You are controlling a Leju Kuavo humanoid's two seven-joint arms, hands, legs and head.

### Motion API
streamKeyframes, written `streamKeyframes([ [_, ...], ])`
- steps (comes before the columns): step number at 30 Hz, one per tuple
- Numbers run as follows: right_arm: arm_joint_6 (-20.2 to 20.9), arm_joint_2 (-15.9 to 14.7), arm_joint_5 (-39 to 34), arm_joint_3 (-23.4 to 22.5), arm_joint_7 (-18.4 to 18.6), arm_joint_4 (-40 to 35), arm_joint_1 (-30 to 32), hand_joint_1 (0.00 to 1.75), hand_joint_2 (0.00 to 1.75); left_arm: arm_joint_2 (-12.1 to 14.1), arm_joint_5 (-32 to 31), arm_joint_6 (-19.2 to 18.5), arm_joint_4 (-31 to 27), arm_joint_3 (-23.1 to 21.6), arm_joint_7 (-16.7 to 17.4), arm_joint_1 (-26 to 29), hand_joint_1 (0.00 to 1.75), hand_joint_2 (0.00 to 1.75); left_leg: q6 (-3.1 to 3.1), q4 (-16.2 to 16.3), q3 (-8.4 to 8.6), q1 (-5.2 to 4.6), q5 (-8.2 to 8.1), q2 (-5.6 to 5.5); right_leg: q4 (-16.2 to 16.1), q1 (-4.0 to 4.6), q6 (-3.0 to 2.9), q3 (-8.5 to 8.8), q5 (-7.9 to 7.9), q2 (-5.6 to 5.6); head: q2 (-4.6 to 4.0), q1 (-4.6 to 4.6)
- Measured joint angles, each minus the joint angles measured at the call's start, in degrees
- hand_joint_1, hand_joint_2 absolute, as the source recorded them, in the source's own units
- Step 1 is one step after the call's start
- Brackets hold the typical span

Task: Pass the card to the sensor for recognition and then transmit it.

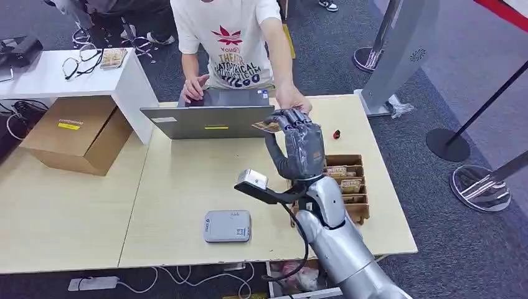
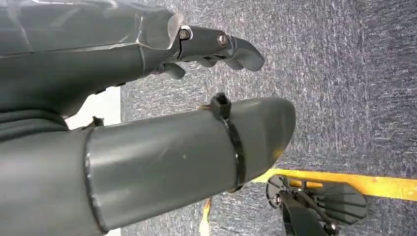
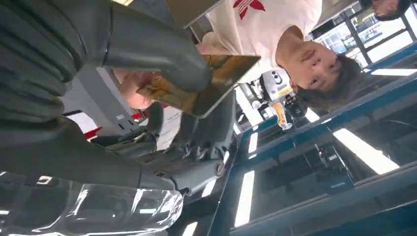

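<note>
My right hand (image 1: 300,146) is raised above the table's far side and pinches a small brown card (image 1: 266,126) between thumb and fingers. The right wrist view has the card (image 3: 209,81) flat against the thumb (image 3: 152,56). A person's hand (image 1: 292,99) reaches in just beyond my fingers; I cannot tell whether it touches the card. The grey card sensor (image 1: 228,225) lies near the table's front edge, well below my hand. My left hand (image 2: 211,44) hangs over grey carpet, fingers apart, holding nothing.
A wooden box (image 1: 358,202) with several cards in slots stands right of my forearm. An open laptop (image 1: 205,118) sits at the far edge before the person in a white shirt (image 1: 233,37). A small red object (image 1: 337,134) lies near the box.
</note>
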Motion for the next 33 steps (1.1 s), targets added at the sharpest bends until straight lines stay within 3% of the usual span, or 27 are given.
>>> streamKeyframes([
  [15,0.0,0.0,0.2,1.0,0.1,0.5,-0.5,1.75,1.75,0.0,0.2,0.2,0.0,0.4,-0.2,0.1,0.0,0.0,0.0,0.0,0.0,0.0,0.0,0.0,0.0,0.0,0.0,0.0,0.0,0.0,0.0,0.0],
  [19,0.4,0.0,-3.5,1.7,0.1,0.8,-0.6,1.75,1.75,0.0,0.2,0.2,0.0,0.4,-0.3,0.1,0.0,0.0,0.0,0.0,0.0,0.0,0.0,0.0,0.0,0.0,0.0,0.0,0.0,0.0,0.0,0.02],
  [25,9.5,0.0,-21.4,4.9,-0.7,-0.8,-0.5,1.75,1.75,-0.1,0.0,0.3,0.0,0.8,-0.6,0.1,0.0,0.0,0.0,0.0,0.01,0.0,0.0,0.01,0.0,0.0,0.0,-0.02,0.0,0.01,0.0,0.02],
  [33,22.5,-0.5,-37.7,7.0,-1.0,-4.4,0.0,1.75,1.75,-0.2,-0.3,0.2,0.0,1.0,-0.6,0.1,0.0,0.0,0.0,0.0,0.0,0.0,0.0,0.01,0.0,0.0,0.0,-0.02,0.0,0.01,0.0,0.02],
])
